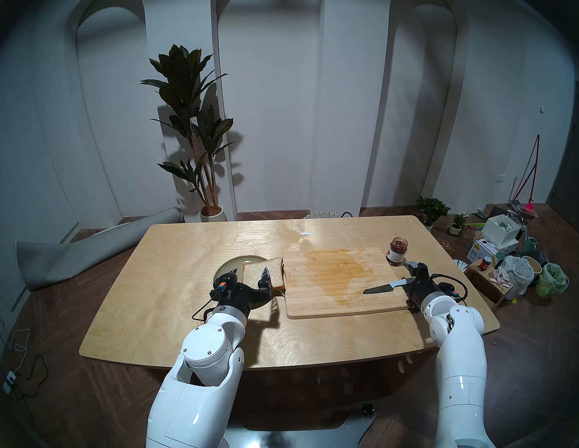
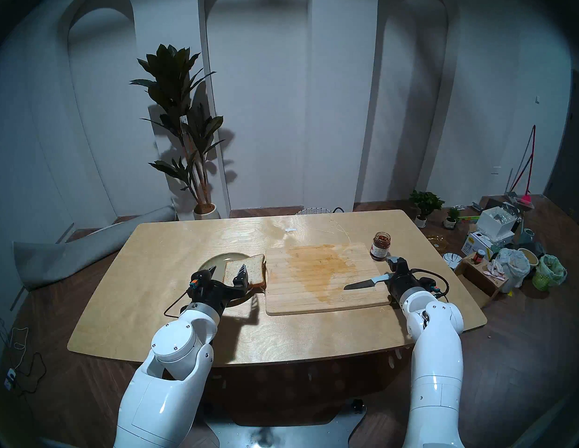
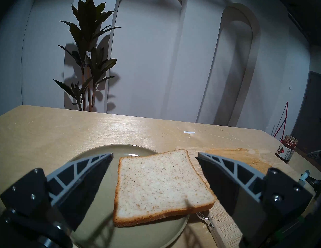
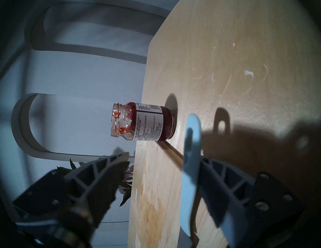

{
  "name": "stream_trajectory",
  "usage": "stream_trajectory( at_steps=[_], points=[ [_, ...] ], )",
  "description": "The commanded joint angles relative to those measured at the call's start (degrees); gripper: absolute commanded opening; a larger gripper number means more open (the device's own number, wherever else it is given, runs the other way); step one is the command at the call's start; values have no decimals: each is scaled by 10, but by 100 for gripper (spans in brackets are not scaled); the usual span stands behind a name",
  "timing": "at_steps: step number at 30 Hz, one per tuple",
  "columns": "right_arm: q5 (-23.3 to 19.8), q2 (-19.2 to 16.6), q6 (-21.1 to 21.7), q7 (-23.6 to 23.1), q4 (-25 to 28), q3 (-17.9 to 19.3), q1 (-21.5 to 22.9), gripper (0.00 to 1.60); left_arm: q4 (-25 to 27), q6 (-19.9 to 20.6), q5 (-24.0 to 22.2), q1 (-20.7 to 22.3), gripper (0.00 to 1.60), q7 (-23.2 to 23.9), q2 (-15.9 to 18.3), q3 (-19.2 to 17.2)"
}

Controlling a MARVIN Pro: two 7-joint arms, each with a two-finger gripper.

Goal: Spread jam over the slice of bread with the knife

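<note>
A: Where is the slice of bread (image 3: 161,185)?

B: On the greenish plate (image 3: 95,153), at about nine o'clock from the cutting board (image 1: 340,279). Its right edge overhangs the plate and reaches over the board's edge. The top is bare, no jam on it.

A: And the left gripper (image 3: 154,157)?

B: It hovers above the bread with its fingers (image 3: 88,168) spread wide, one on each side of the slice, gripping nothing.

A: The jam jar (image 1: 397,250)?

B: Upright and lidless on the table (image 1: 184,243), just off the board's far right corner, roughly two o'clock from the board's middle. Red smears cling inside the glass neck.

A: What about the knife (image 1: 383,287)?

B: Its dark blade points toward nine o'clock over the board's right side. The pale blue handle sits between the fingers of the right gripper (image 4: 165,158), lying against one finger; the other finger stands clear of it. The spread is fairly wide, and I cannot tell whether the handle is truly clamped.
</note>
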State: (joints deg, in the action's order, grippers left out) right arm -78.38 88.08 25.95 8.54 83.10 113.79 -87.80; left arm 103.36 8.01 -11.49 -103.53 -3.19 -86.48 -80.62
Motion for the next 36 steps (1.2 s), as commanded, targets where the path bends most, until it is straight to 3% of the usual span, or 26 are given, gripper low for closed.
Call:
stream_trajectory(
  at_steps=[1, 2, 11, 18, 31, 36],
  points=[
    [15, -1, -2, 2, -60, -9, -13, 28, 10, -3, 3, 8, 160, -1, -1, 2],
    [15, 1, -2, 6, -52, -9, -18, 0, 10, -3, 3, 8, 160, -1, -1, 3],
    [13, -8, 13, -7, -43, -14, -23, 0, 10, -4, 6, 8, 160, -5, -1, 5],
    [32, -29, 26, -83, 28, -29, -53, 0, 10, -8, 6, 8, 160, -9, -4, 6],
    [71, -39, -32, -167, 114, -30, -38, 0, 16, -13, 5, 14, 160, -12, -9, 7],
    [114, -61, -70, -189, 140, -36, -28, 0, 18, -13, 4, 14, 160, -13, -9, 6]
  ],
)
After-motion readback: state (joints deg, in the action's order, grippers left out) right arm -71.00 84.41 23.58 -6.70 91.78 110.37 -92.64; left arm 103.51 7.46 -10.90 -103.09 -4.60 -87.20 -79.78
